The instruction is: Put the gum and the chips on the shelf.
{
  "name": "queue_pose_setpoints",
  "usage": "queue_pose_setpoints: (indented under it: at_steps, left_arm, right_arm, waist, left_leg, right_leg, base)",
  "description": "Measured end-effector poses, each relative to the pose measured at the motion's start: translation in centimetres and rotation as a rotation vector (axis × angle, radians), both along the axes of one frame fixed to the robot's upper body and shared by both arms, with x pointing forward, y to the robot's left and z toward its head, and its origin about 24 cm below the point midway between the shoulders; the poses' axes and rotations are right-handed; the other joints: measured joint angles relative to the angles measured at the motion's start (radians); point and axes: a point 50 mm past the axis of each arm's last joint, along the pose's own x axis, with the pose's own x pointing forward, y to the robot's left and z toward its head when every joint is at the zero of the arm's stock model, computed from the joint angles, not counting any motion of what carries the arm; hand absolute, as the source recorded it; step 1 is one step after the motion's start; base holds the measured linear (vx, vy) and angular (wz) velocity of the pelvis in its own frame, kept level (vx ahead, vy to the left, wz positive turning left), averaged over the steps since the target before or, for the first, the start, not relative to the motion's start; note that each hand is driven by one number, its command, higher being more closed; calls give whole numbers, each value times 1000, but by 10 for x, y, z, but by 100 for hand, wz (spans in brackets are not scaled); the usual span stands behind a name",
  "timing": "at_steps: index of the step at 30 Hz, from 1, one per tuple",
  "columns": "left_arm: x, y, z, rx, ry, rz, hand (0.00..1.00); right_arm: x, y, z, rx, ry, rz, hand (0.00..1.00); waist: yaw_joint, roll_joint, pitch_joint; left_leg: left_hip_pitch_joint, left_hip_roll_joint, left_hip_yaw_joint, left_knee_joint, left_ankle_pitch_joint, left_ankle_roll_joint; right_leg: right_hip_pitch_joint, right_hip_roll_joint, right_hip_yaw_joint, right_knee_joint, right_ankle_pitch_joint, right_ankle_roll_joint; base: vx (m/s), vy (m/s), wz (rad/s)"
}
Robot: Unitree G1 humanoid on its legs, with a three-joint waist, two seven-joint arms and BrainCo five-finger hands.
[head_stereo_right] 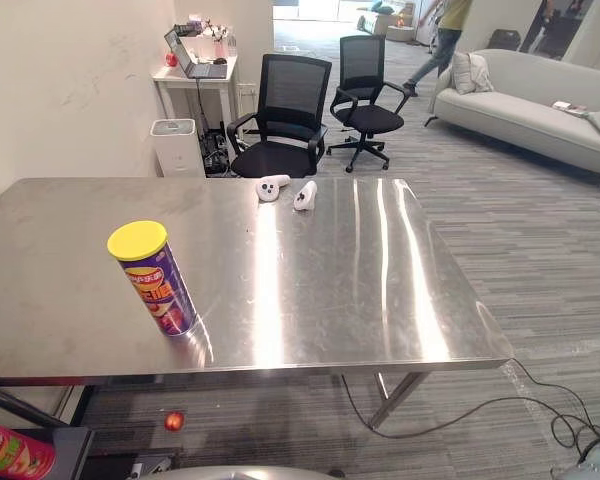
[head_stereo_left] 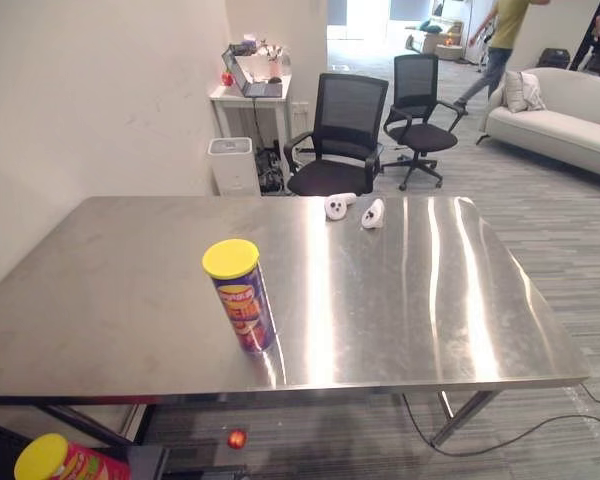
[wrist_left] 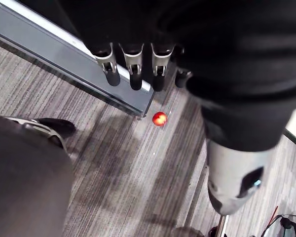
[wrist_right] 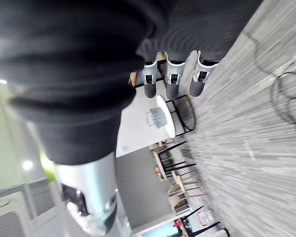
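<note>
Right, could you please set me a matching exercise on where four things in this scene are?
Things:
1. purple chips can
2. white controllers
3. red ball
4. laptop

Places:
A. on the floor, under the steel table
B. on the white side table by the wall
C. upright near the steel table's front edge
D. at the steel table's far edge

Pairs: 1-C, 2-D, 3-A, 4-B

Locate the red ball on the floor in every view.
Left eye view: red ball on carpet below the table's near edge, lower centre-left.
Right eye view: lower left, below that edge.
Left wrist view: on carpet just past the left hand.
Landmark for both eye views: chips can above it.
</note>
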Motion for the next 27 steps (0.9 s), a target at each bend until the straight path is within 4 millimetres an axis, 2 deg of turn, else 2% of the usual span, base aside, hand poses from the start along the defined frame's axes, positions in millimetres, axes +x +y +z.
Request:
queue_pose_setpoints:
  at_steps: [4, 7, 10, 12, 14, 17, 21, 27]
  left_arm:
    - [-3, -2, 0, 8, 16, -24, 0]
    - [-5, -4, -1, 4, 23, -34, 0]
    - [-2, -5, -1, 3, 18, -48, 0]
    - [-1, -4, 0, 6, 19, -84, 0]
    - [2, -5, 0, 7, 20, -130, 0]
    - [6, -4, 0, 16, 22, -195, 0]
    - [2, -2, 1, 17, 32, -210, 0]
    - [-1, -4, 0, 0, 37, -232, 0]
  right_arm:
    - [15, 2, 19, -76, 35, -11, 0]
    - [33, 5, 48, -206, 54, 40, 0]
    - [55, 9, 79, -352, 75, 151, 0]
    - [74, 17, 88, -414, 79, 258, 0]
    - [113, 43, 96, -503, 122, 466, 0]
    - [145, 75, 98, -620, 214, 697, 0]
    - [167, 106, 90, -651, 222, 899, 0]
    - [186, 162, 101, -798, 163, 1191, 0]
  waist:
    - [3, 2, -4]
    - [8, 8, -9]
    - [23, 7, -12]
    - [25, 6, -17]
    - [25, 7, -17]
    - [43, 8, -14]
    - [59, 11, -4]
    - [59, 20, 43]
  left_leg:
    - [-3, -3, -5, 1, -1, 4]
    - [-3, -5, -6, 1, 2, 9]
    - [-10, -9, -17, 2, 3, 10]
    - [-20, -14, -36, 5, 5, 13]
    - [-32, -16, -59, 20, 6, 14]
    - [-43, -16, -88, 30, 6, 14]
    - [-57, -15, -120, 38, 7, 15]
    - [-72, -13, -162, 53, 7, 15]
  right_leg:
    - [0, -4, -2, 2, -1, 2]
    - [-5, -5, -2, 1, -2, 3]
    - [-7, -6, -10, 1, -2, 3]
    - [-8, -10, -30, -1, -2, 3]
    - [-8, -15, -42, -2, -2, 2]
    - [0, -17, -66, -9, -2, 2]
    - [14, -19, -97, -20, -2, 2]
    - [37, -18, -135, -36, -2, 2]
  base:
    - [0, -6, 2]
    - [0, 0, 0]
    - [2, -12, 8]
    - [5, -21, 21]
    - [-3, -29, 17]
    - [-33, -39, 25]
    - [-21, -41, 26]
    - [-6, -28, 17]
